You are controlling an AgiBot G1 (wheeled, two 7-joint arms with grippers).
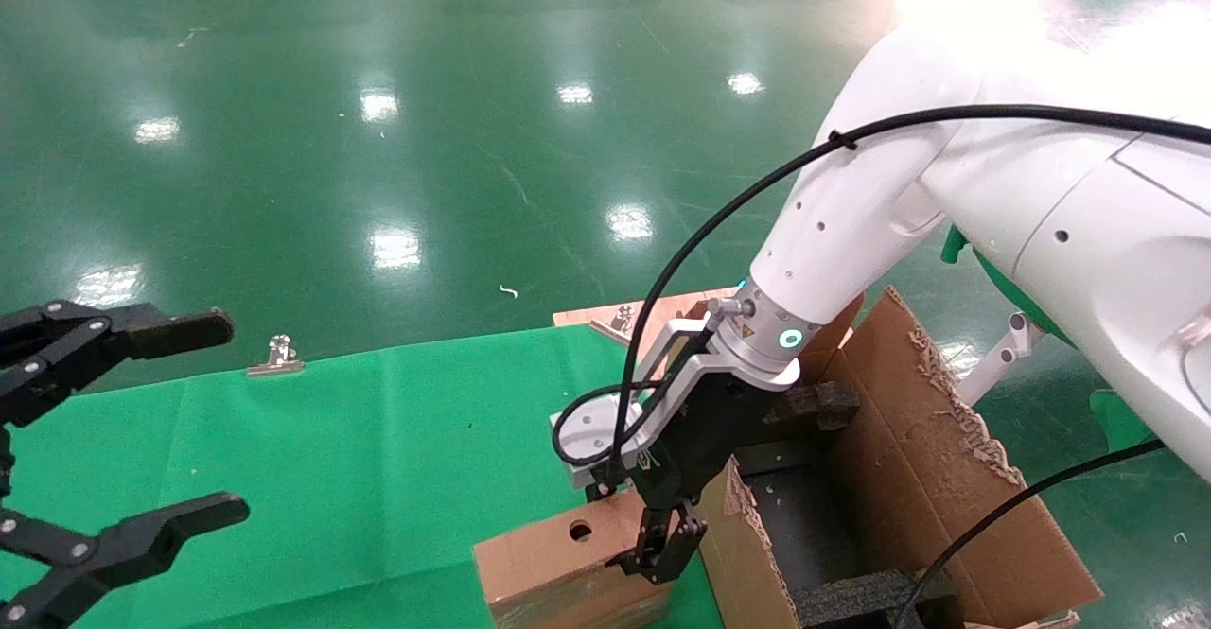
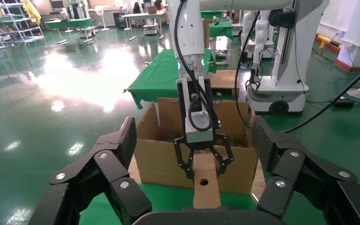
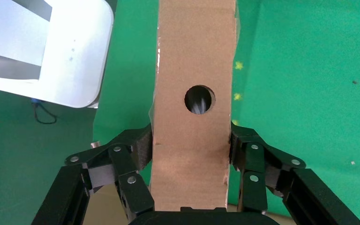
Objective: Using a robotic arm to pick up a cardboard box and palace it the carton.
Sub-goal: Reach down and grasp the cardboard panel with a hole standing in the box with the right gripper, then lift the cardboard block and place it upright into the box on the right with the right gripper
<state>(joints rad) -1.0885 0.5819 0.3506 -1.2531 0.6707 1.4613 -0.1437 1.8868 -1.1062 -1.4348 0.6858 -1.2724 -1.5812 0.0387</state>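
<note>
The small brown cardboard box [image 1: 553,563] with a round hole is at the near edge of the green table, just left of the carton [image 1: 946,478]. My right gripper [image 1: 658,553], on the white arm with the teal ring, is closing on the box's end nearest the carton. In the right wrist view both pads [image 3: 143,146] are at the sides of the box [image 3: 192,70]. I cannot tell whether the box is lifted. The carton has torn flaps and black foam inside. My left gripper [image 1: 222,419] is open and empty at the far left. From there it looks at the box [image 2: 206,192] and the right gripper [image 2: 205,161].
A green cloth [image 1: 359,449] covers the table. Metal clips [image 1: 274,357] hold it at the far edge. The carton [image 2: 159,159] stands at the table's right end, partly on a wooden board [image 1: 605,312]. Shiny green floor lies beyond. Another white robot base [image 2: 281,89] stands behind.
</note>
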